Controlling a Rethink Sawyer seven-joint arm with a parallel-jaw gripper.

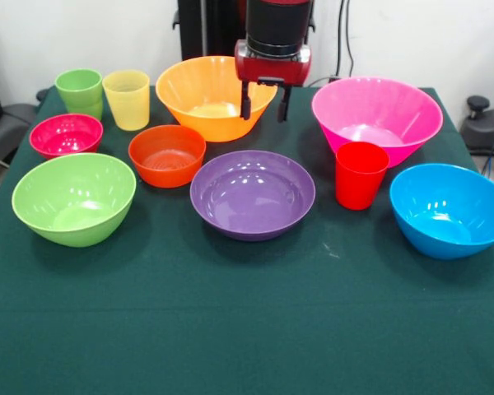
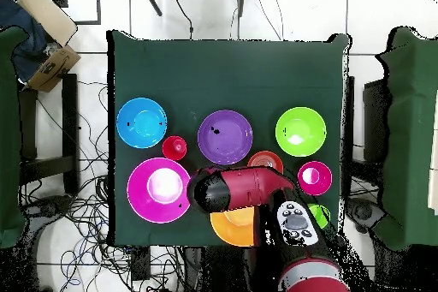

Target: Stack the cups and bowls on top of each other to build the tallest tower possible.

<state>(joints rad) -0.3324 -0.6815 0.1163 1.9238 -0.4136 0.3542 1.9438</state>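
1. Front view, nearest row on the green table: lime-green bowl at 9 o'clock, purple bowl dead centre, blue bowl at 3 o'clock. All upright, empty, none touching.
2. Red cup stands upright between purple and blue, just in front of the pink bowl's near wall.
3. Middle row: small red-orange bowl at about 10 o'clock from the purple one, close to it; small magenta bowl further out toward 9.
4. Far row: green cup and pale yellow cup side by side at 10–11 o'clock, upright. Large orange bowl at 12, pink bowl at 1–2.
5. No tower: every bowl and cup sits alone on the cloth, nothing nested.
6. Gripper hangs at 12 o'clock over the gap between the orange, pink and purple bowls. Fingers point down, spread apart, nothing between them; both read as outside the orange bowl's rim, contact unclear.
7. Overhead view: arm lies across the orange bowl, wrist end next to the pink bowl; gripper itself hidden under it.
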